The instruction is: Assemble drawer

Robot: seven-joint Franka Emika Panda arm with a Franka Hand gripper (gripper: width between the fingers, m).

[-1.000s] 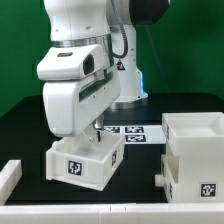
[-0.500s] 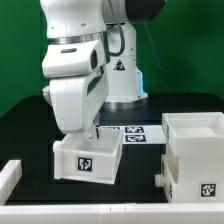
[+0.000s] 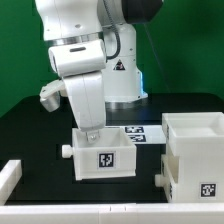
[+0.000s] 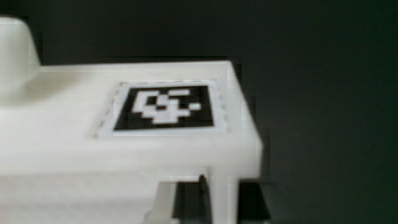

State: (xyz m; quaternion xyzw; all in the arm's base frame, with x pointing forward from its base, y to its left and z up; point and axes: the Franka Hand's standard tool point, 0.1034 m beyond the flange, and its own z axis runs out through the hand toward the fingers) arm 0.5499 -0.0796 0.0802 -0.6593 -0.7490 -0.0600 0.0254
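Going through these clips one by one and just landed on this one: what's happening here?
A white robot arm has its tool down in a small white tray and is holding it above the black table. The tray's tagged face points at the camera. A larger open white box stands apart on the exterior view's right, and the marker board lies behind them.

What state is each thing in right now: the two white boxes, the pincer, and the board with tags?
small tray: upright, held above the table, open top, tag facing the camera, pincer at its back wall.
large casing: upright at the exterior view's right, open-topped, untouched, apart from the tray.
pincer: down at the tray's rim; closed on its wall.
marker board: flat on the table behind, partly hidden.
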